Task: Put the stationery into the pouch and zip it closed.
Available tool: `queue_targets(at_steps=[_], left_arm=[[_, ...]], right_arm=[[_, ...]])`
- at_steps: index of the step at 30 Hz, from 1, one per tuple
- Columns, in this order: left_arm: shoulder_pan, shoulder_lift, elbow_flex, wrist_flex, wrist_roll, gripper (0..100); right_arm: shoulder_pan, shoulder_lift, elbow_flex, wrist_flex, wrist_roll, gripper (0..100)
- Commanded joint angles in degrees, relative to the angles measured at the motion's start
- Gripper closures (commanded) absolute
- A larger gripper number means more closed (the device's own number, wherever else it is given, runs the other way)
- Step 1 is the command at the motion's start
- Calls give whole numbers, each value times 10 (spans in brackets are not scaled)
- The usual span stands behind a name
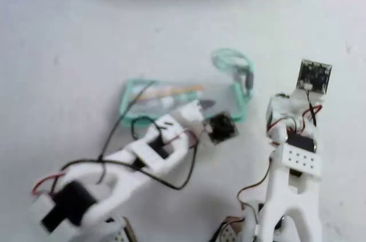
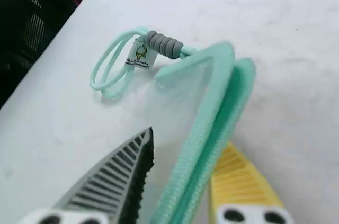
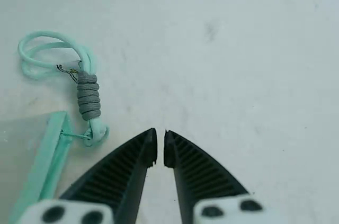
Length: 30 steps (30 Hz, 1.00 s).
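**White counter, loaded pouch: the zip is the step in hand**

A white counter (image 1: 68, 36) runs to a dark strip of room beyond its far edge. One clear pouch (image 1: 220, 94) with mint-green trim lies about mid-counter, its long side along the far edge.

Inside it I count two pieces of stationery, though the blur may hide more. One is an orange-yellow pencil (image 1: 171, 91). The other is a white piece (image 1: 166, 103) just beside it.

One mint cord loop (image 3: 47, 54) hangs off the pouch's right end, bound by a single grey wrap (image 3: 88, 96).

There are two arms.

- **Left gripper** (image 2: 189, 139): it reaches in from the near edge. Its jaws, one dark and one yellow, are open around the pouch's zip edge, which stands upright between them.
- **Right gripper** (image 3: 160, 147): it sits just beside the grey wrap without touching it. Its jaws are all but clenched and grasp nothing.

With the stationery in the pouch, loading looks done and zipping is the step in hand. I cannot read how far the zip is drawn.

The next move likely calls for the right jaws to part, take the cord at the wrap, and pull along the zip line. The left gripper would brace the pouch against sliding.
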Motion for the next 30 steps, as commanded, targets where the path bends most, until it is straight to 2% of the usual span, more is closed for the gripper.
queue_targets(at_steps=[1,3,6,12,15,18,22,26,28,30], left_arm=[[13,-145,-27,215,81,774],[24,-202,-55,338,99,749],[39,-255,-80,444,135,739],[61,-345,-84,573,144,740],[36,-429,-92,608,134,746],[-40,-521,-113,616,106,822],[-215,-615,-130,636,74,985],[-413,-634,-119,688,100,980],[-472,-635,-87,711,131,976],[-486,-637,-25,706,142,976]], right_arm=[[2,-9,-4,-11,-1,981],[2,-8,-4,-11,-1,981],[1,-8,-4,-11,-1,981],[1,-8,-4,-8,-1,980],[1,-8,1,-10,-1,978],[1,-8,4,-10,-1,978],[-24,-4,4,-1,34,981],[-105,68,-35,48,89,981],[-111,124,-72,66,90,981],[-110,186,-112,77,77,981]])
